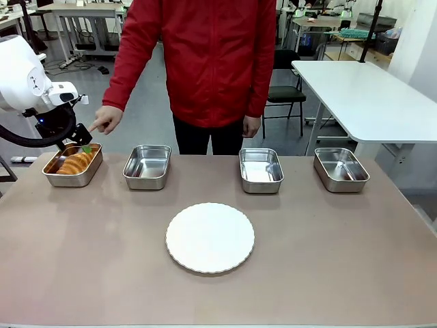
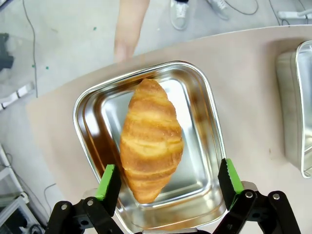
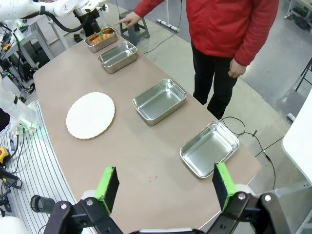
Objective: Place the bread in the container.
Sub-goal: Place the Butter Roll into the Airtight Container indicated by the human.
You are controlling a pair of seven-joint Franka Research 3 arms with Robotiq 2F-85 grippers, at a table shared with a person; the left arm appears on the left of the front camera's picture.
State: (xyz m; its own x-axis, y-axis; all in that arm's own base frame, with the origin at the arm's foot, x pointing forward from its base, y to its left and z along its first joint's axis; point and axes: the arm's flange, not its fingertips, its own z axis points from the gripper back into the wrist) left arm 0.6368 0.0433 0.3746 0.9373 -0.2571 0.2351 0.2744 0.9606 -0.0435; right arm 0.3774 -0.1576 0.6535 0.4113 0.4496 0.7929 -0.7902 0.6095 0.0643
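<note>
The bread (image 2: 151, 146), a golden-brown ridged croissant, lies inside the leftmost steel container (image 2: 204, 112). In the front view the bread (image 1: 74, 163) fills that container (image 1: 92, 164) at the table's far left. My left gripper (image 2: 168, 183) hovers just above it, open, green pads on either side of the croissant's near end without touching. It shows over the container as the left gripper (image 1: 80, 145) in the front view too. My right gripper (image 3: 165, 184) stands open high over the table's right end, holding nothing. A person's hand (image 1: 106, 121) points at the container.
Three more steel pans (image 1: 147, 166) (image 1: 261, 169) (image 1: 340, 169) line the far side of the table. A round white plate (image 1: 210, 237) lies in the middle. The person in a red jacket (image 1: 205, 55) stands at the far edge.
</note>
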